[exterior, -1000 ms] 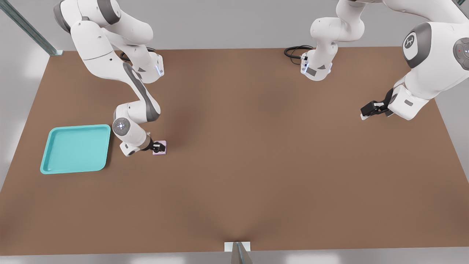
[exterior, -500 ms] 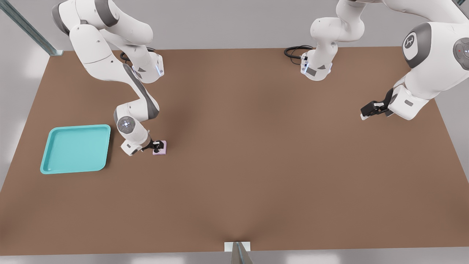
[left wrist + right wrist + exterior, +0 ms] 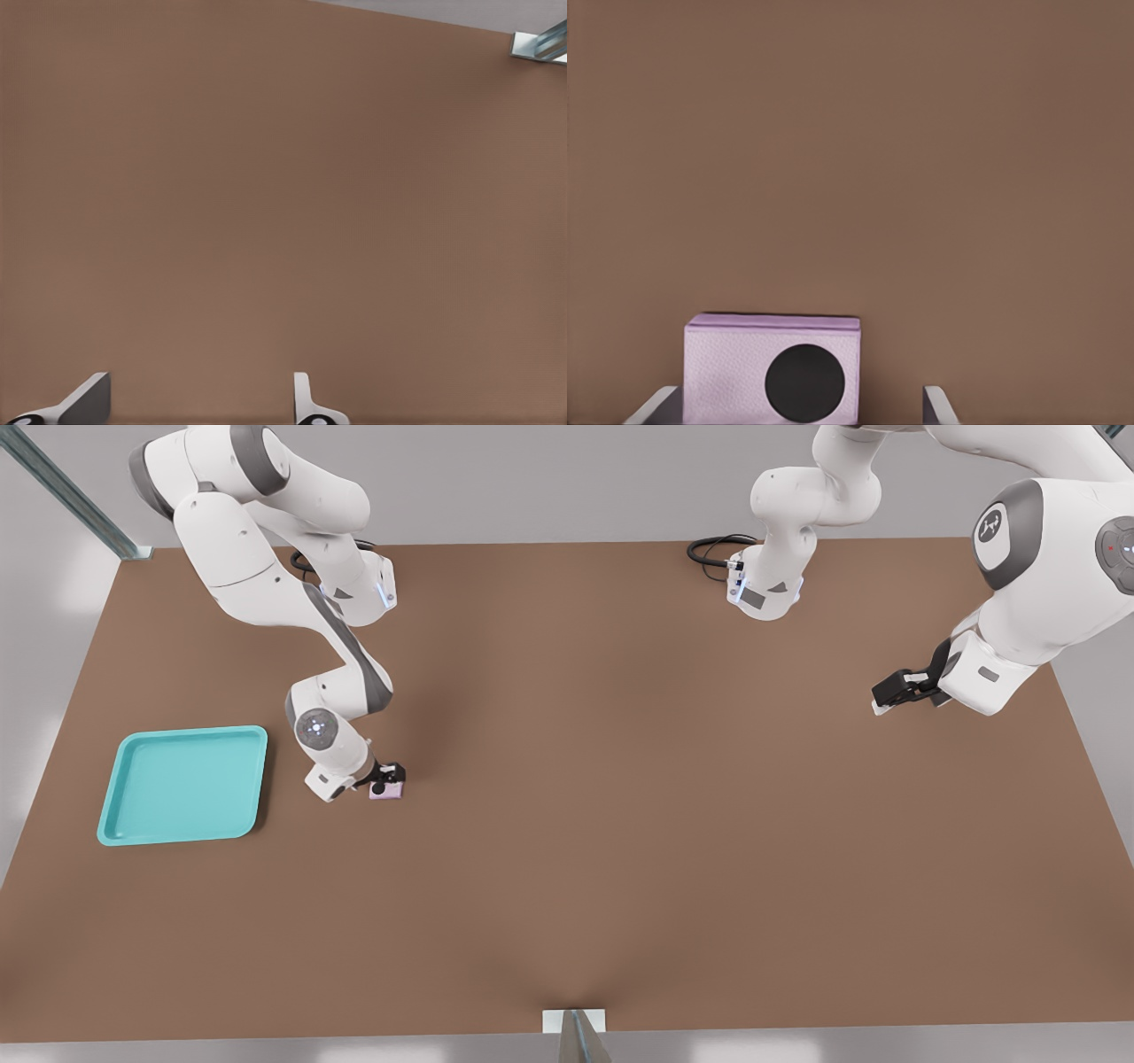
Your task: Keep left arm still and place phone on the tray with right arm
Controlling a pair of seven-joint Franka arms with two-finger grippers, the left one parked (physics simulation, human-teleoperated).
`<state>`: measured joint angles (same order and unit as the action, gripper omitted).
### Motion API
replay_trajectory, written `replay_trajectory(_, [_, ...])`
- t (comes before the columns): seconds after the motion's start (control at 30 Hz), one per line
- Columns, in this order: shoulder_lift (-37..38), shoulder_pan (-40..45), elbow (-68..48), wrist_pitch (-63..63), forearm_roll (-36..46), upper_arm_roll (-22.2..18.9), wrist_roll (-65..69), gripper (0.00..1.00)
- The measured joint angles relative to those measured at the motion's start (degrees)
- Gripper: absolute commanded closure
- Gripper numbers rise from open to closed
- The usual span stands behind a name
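Settling onto the small pale pink-lilac phone slab [image 3: 387,790]: black two-finger claw [image 3: 387,778] has come lower over it.
Fingers apart, straddling phone; phone flat on brown surface [image 3: 620,824], apart from flat turquoise tray [image 3: 257,779] by the left edge; grasp pending.

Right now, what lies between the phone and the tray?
Only the gripper at the phone and its wrist over bare table, before the tray, in the front view.

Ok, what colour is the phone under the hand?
Pale pink-lilac phone with a black round lens, clearest in the right wrist view; the hand sits over it.
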<state>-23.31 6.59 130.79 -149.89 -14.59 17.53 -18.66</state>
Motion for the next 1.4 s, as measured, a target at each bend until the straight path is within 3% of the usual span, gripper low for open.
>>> replay_trajectory(0.67, [-2.62, -0.08, -0.01, -0.13, -0.01, 0.39, 0.01, 0.0])
replay_trajectory(0.8, [-2.59, -0.08, -0.07, -0.19, 0.02, 0.46, 0.02, 0.19])
replay_trajectory(1.1, [2.19, 1.43, -0.45, 0.81, 0.09, 1.24, 0.21, 0.19])
replay_trajectory(1.4, [5.93, 21.7, -0.9, 3.48, 0.09, 1.27, 6.82, 0.19])
